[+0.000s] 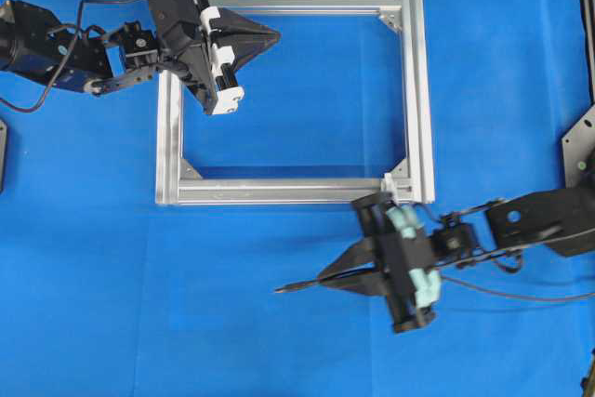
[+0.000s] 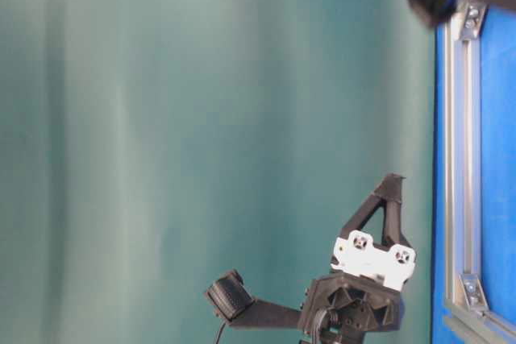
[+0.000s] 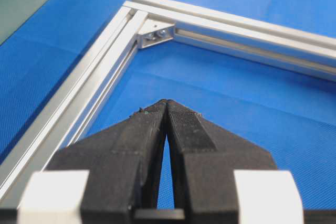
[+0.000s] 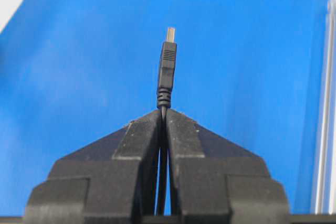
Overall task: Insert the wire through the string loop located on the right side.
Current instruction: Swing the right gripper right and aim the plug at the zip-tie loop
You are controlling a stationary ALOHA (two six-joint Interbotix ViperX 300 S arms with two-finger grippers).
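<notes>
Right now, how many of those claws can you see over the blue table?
2: left claw shut and empty over the silver frame's top-left corner; right claw below the frame, pinching the wire.

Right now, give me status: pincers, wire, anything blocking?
Left pincer shut, empty, over frame corner. Right pincer shut on wire, plug sticking out ahead. String loop not made out. Nothing blocking.

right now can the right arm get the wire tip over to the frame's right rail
Probably yes: the right end effector grips the wire, and only bare blue mat lies between it and the frame.
</notes>
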